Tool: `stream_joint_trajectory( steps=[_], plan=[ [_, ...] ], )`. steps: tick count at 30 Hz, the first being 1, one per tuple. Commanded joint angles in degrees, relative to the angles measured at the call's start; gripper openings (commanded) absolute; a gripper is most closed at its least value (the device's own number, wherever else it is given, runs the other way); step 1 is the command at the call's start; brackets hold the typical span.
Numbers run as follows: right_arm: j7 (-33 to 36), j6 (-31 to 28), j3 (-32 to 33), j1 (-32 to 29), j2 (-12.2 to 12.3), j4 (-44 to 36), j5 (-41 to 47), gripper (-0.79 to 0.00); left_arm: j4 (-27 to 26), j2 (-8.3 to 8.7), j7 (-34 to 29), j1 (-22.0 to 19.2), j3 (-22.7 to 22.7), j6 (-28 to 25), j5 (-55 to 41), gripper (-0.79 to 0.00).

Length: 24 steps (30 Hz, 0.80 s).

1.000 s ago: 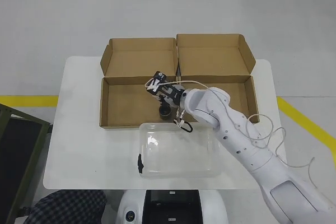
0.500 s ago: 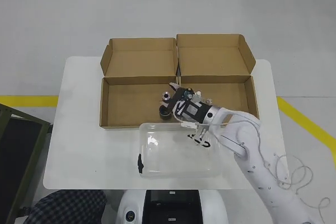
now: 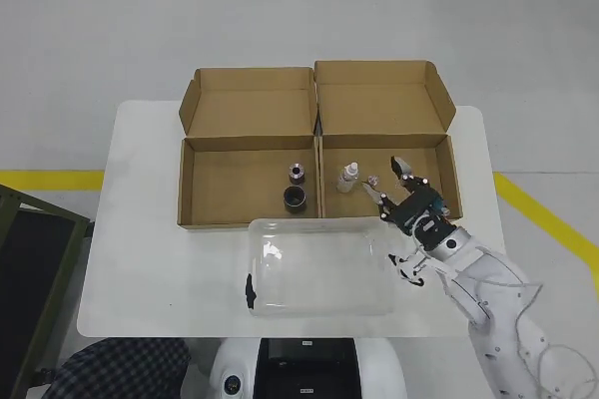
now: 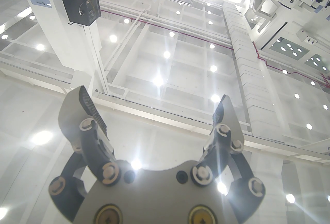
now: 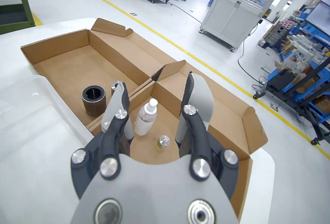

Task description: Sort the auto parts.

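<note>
- clear tray (image 3: pixel 319 289), nearest on the white table (image 3: pixel 150 249); its see-through walls are hard to trace. a small black part (image 3: pixel 249 291) sits at its left rim, shape unclear, and i cannot tell whether it is inside or outside.
- right gripper (image 3: pixel 404 178) (image 5: pixel 155 80): jaws half open, holding nothing, above the near edge of the right box (image 3: pixel 445 170) (image 5: pixel 227 132).
- right box: white bottle (image 3: pixel 348 177) (image 5: pixel 147 118) and a small metal knob (image 3: pixel 371 183) (image 5: pixel 163 142) close together by the dividing wall. whether the bottle is upright or lying is uncertain. the floor is bare toward the right wall.
- left box (image 3: pixel 230 190) (image 5: pixel 67 65): black sleeve (image 3: pixel 295 199) (image 5: pixel 94 104) upright near the dividing wall. a silver cylinder (image 3: pixel 297 171) (image 5: pixel 114 85) stands just beyond it, half hidden by a finger in the right wrist view. the floor is bare leftward.
- left gripper (image 4: pixel 153 96): jaws wide, empty, pointed at the ceiling.
</note>
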Motion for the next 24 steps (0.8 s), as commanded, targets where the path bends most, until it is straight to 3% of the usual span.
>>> stream_joint_trajectory(
  steps=[1, 3, 7, 14, 24],
  plan=[
    [-1.99, 0.55, 1.75, -1.92, 0.14, 0.08, 0.66, -0.369, 0.00, 0.00, 0.00, 0.00, 0.00, 0.00, 0.00, 0.000],
    [-3.39, 0.85, 3.04, -3.54, 0.27, 0.35, 0.83, -0.283, 0.00, 0.00, 0.00, 0.00, 0.00, 0.00, 0.00, 0.000],
    [-6.10, 1.43, 5.44, -6.02, 0.49, 1.69, 1.39, 0.000, 0.00, 0.00, 0.00, 0.00, 0.00, 0.00, 0.00, 0.000],
    [-12.22, 5.44, 9.96, -11.22, 0.66, 2.81, 1.73, 0.000, 0.00, 0.00, 0.00, 0.00, 0.00, 0.00, 0.00, 0.000],
    [-18.58, 5.97, 13.66, -16.11, 0.85, 5.49, 2.44, 0.000, 0.00, 0.00, 0.00, 0.00, 0.00, 0.00, 0.00, 0.000]
  ],
)
